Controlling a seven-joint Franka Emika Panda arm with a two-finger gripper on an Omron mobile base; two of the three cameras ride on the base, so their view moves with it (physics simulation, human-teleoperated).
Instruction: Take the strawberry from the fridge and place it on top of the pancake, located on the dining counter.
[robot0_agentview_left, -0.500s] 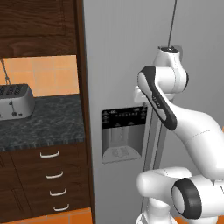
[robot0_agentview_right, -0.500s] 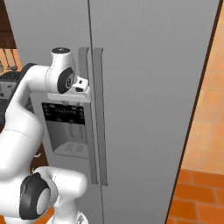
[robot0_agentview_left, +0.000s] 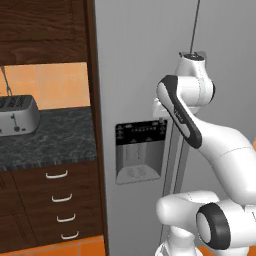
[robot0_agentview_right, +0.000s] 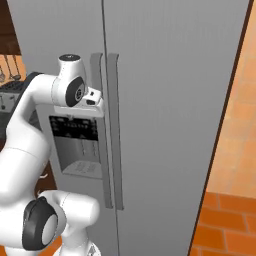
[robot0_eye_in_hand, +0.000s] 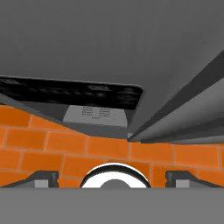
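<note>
We face the fridge (robot0_agentview_right: 165, 100), both doors closed, so the strawberry is hidden inside, by our judgement. The end effector (robot0_eye_in_hand: 112, 176) hangs by the door handles (robot0_agentview_right: 113, 130) at left centre of the right base view, fingers (robot0_eye_in_hand: 43, 177) spread wide, holding nothing. The dispenser panel (robot0_agentview_left: 141, 150) sits just below it. Risk: fingers close on the wrong handle, or slip off the slim bar, and the door stays shut. A toaster (robot0_agentview_left: 17, 116) rests on the dark counter (robot0_agentview_left: 47, 142) at the left.

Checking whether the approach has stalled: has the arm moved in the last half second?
No visible move. In the right base view the wrist sits at the same spot beside the left door handle of the closed fridge.
</note>
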